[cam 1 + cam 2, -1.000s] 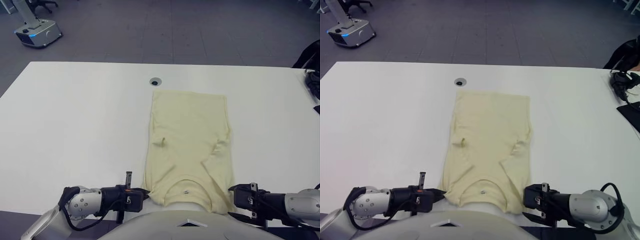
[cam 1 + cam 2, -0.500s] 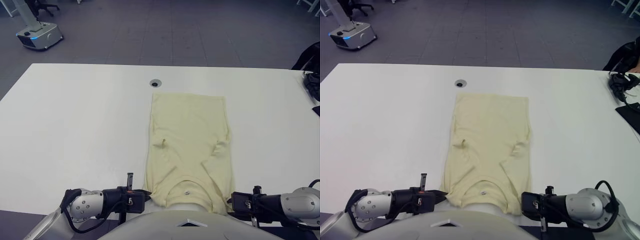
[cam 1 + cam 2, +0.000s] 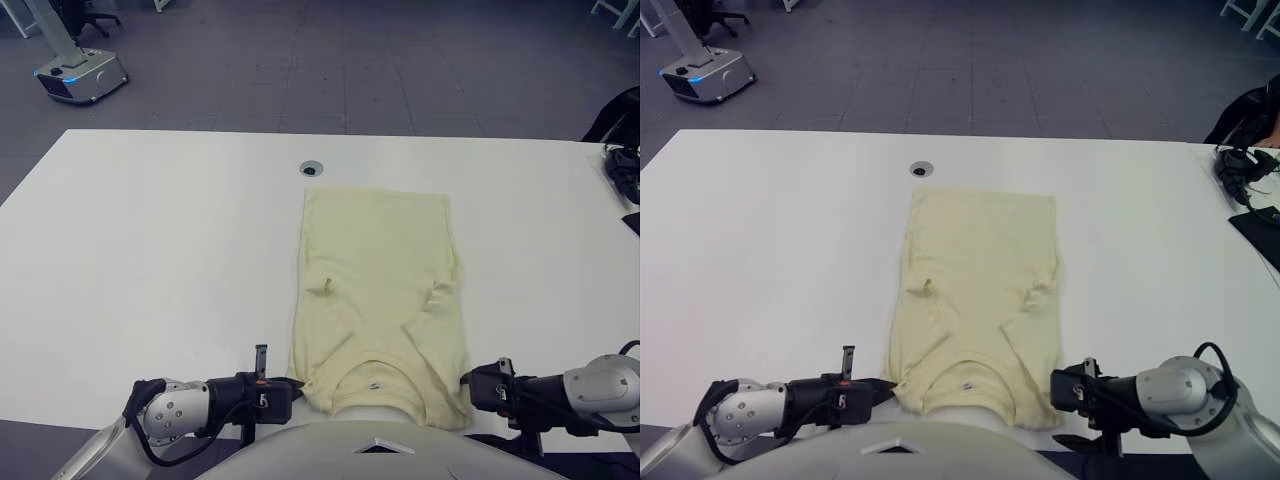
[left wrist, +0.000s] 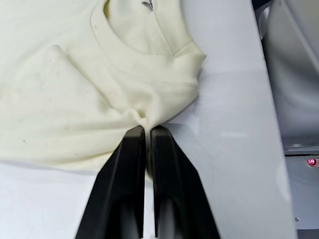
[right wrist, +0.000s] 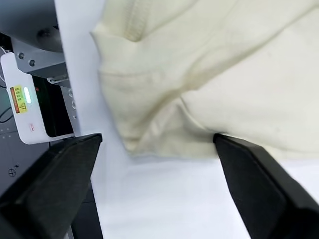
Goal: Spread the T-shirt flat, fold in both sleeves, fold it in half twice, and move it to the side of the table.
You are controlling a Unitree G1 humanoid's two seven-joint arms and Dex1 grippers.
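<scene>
T-shirt [image 3: 375, 290]: pale yellow, soft knit, lying on the white table [image 3: 150, 250] slightly right of centre. Both sleeves are folded in, so the outline is a long, narrow rectangle. Collar end sits at the near table edge, hem end points away. The far hem is straight and flat. Two small puckers mid-body, one near each long edge, with a diagonal crease running from the right one down toward the collar. Collar is a ribbed band with visible stitching and a small tag inside the neck opening.

Left gripper [image 4: 147, 130]: at the near-left shoulder corner, low over the table edge. Its matte black, wedge-shaped fingers [image 4: 130, 164] are pinched together on a small bunch of fabric at the tips; cloth gathers into a fold right where they meet.

Right gripper [image 5: 149, 144]: at the near-right shoulder corner, fingers [image 5: 55, 189] spread wide, nothing gripped. The rumpled, layered corner of the shirt lies between them, seam edge visible.

Table top is smooth, slightly glossy, with a flat square edge. A round cable grommet [image 3: 312, 168] is set into it just beyond the shirt's far-left corner, not touching the cloth. Black cabled gear [image 3: 625, 170] sits at the table's far right edge, well apart from the shirt. A grey wheeled base [image 3: 78, 72] stands on the floor beyond the table, far left.
</scene>
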